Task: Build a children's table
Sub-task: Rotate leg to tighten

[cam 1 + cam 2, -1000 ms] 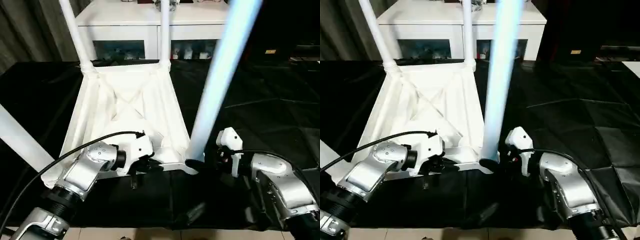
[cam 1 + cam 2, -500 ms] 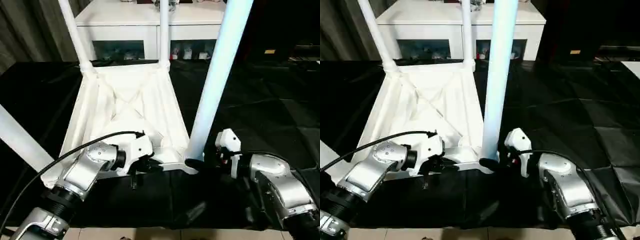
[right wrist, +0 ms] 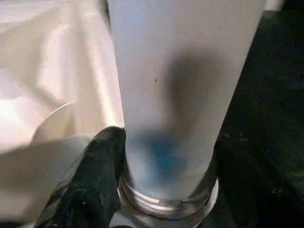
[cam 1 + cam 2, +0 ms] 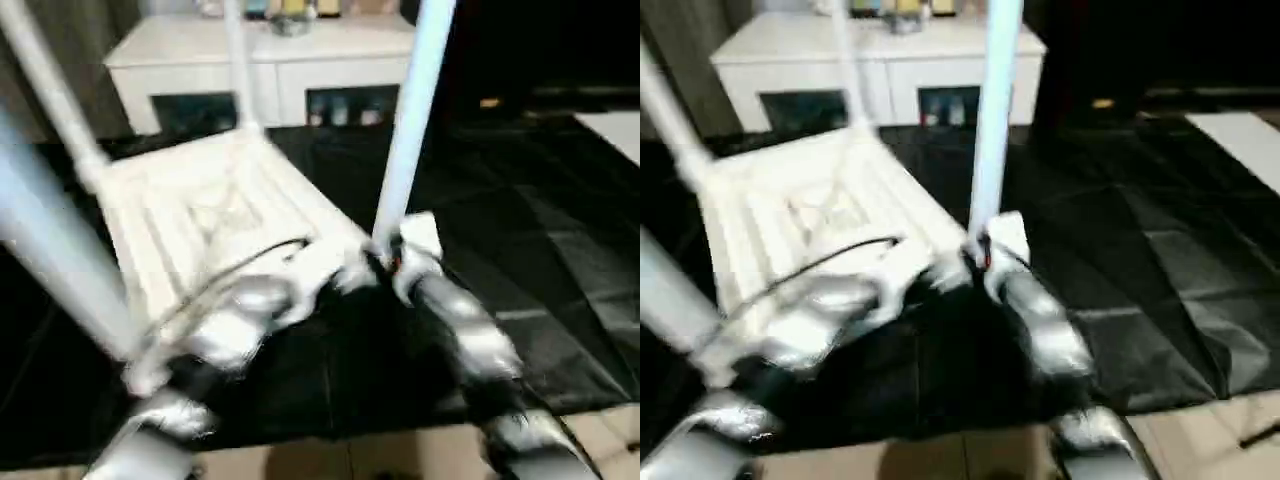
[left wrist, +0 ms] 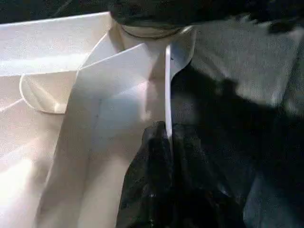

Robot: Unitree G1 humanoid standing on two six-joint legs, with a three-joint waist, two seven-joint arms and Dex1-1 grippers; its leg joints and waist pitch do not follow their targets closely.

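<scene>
Both arms have swung inward; left hand [image 5: 161, 185] pinches the table [image 4: 190, 210] rim, right hand [image 3: 156, 190] clasps a leg [image 3: 185, 85].

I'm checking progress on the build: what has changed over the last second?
The children's table has swung round on the black cloth: its far edge no longer runs parallel to the white cabinet. Both arms moved with it; the camera shifted too. Unchanged: left gripper shut on the rim, right gripper at the base of the near leg.

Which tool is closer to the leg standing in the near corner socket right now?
Right. The right tool is at the base of the leg, its fingers closed on both sides of it. The left tool pinches the tabletop's edge rib beside that corner.
</scene>
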